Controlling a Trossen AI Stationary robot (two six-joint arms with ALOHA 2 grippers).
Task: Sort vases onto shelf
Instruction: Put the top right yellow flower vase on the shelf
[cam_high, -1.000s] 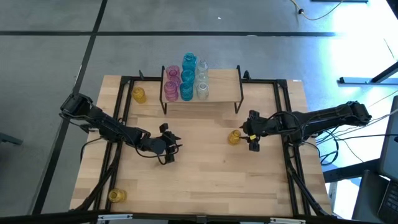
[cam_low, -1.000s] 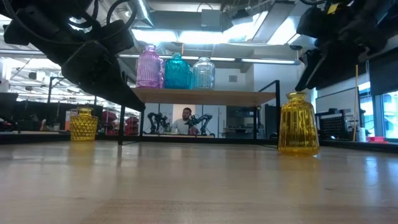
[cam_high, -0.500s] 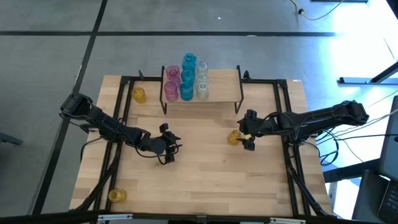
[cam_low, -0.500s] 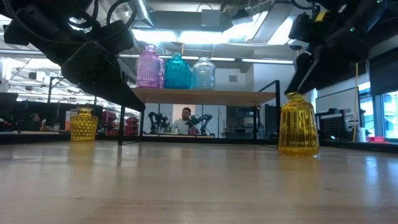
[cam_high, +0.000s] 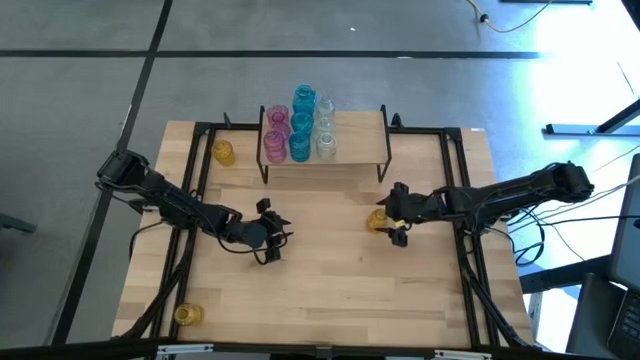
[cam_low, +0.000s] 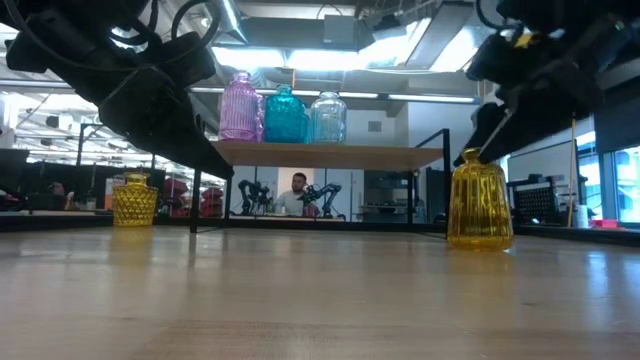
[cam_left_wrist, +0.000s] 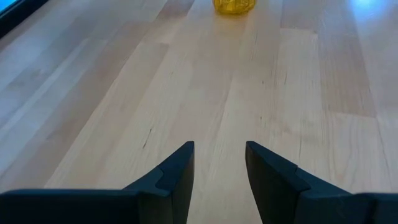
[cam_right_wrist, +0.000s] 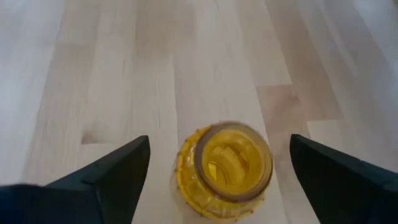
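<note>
- Room beyond table: seen in low view only; a person (cam_low: 297, 190) sits far off under the shelf (cam_low: 330, 155), in the gap between its legs.
- Wooden tabletop (cam_high: 330, 280): carries shelf at its far edge.
- Shelf top: pink, teal and clear vases (cam_high: 298, 130) grouped on left half; exact count hard to read from overhead, rows overlap.
- Right gripper (cam_high: 392, 221): fingers spread wide, one each side of amber vase (cam_right_wrist: 225, 163), not gripping. Wrist view looks down into vase mouth; vase outline wholly inside frame.
- Same amber vase stands upright on tabletop, in front of shelf's right end.
- Low view: right arm body hides vase neck area; finger contact cannot be told there.
- Left gripper (cam_left_wrist: 219, 163): fingers partly apart, nothing between them, over bare wood at table centre-left.
- Yellow vase (cam_left_wrist: 234, 5) ahead of left gripper: cut off by frame edge.
- Two more yellow vases: far-left vase (cam_high: 223, 152) beside shelf, near-left vase (cam_high: 186, 315) at table corner.
</note>
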